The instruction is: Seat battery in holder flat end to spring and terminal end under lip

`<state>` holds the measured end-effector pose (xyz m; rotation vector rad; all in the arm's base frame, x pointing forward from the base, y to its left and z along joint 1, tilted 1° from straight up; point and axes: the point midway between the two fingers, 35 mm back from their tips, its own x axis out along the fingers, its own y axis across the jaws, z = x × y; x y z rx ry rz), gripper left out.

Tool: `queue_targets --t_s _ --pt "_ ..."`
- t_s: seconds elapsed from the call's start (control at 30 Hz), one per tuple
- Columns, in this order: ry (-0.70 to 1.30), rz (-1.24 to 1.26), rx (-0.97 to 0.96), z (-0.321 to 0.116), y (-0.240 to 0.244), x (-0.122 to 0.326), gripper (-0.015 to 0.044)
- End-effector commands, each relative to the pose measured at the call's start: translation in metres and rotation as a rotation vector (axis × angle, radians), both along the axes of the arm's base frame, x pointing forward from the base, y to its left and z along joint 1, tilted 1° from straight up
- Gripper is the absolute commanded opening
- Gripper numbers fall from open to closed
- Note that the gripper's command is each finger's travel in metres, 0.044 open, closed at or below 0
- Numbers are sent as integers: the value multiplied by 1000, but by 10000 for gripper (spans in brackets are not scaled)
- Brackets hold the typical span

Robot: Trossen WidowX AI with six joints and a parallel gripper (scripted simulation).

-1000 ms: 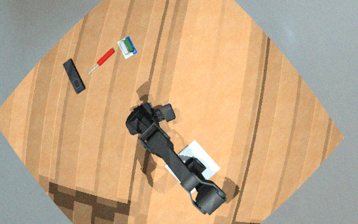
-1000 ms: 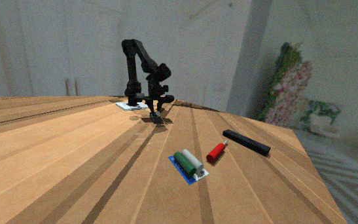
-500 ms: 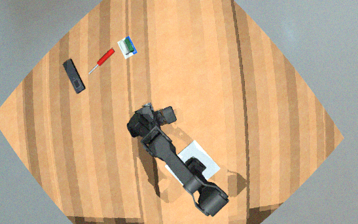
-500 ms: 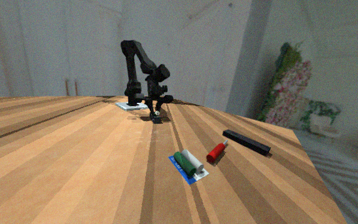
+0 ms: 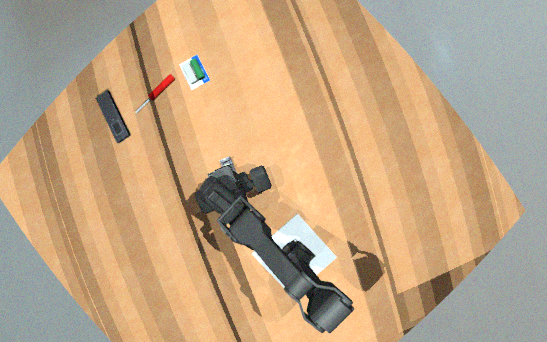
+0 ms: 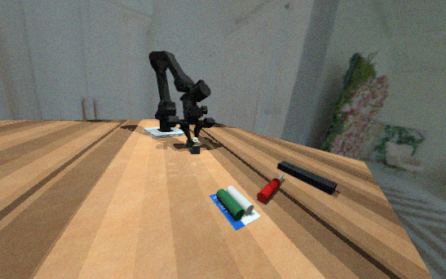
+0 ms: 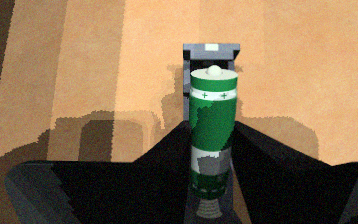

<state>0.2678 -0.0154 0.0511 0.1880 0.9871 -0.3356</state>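
Tabletop (image 7: 305, 60) looks like matt striped wood, battery (image 7: 213, 120) has a smooth green wrap, holder (image 7: 211, 51) reads as dull grey plastic.

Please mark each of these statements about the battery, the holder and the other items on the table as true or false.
1. The tool is shut on the green battery. True.
2. The battery's nub end points away from the wrist camera, toward the holder. True.
3. The battery already lies flat in the holder. False: it is gripped above it.
4. The red-handled screwdriver lies between the black remote and the card with two cylinders. True.
5. The screwdriver rests on the remote. False: they lie apart.
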Motion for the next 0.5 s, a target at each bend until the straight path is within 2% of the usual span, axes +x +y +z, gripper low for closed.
queue_targets --t_s 0.0,0.47 --pt "19 2 7 -4 1 -7 64" --pt "63 5 19 -5 1 -6 64"
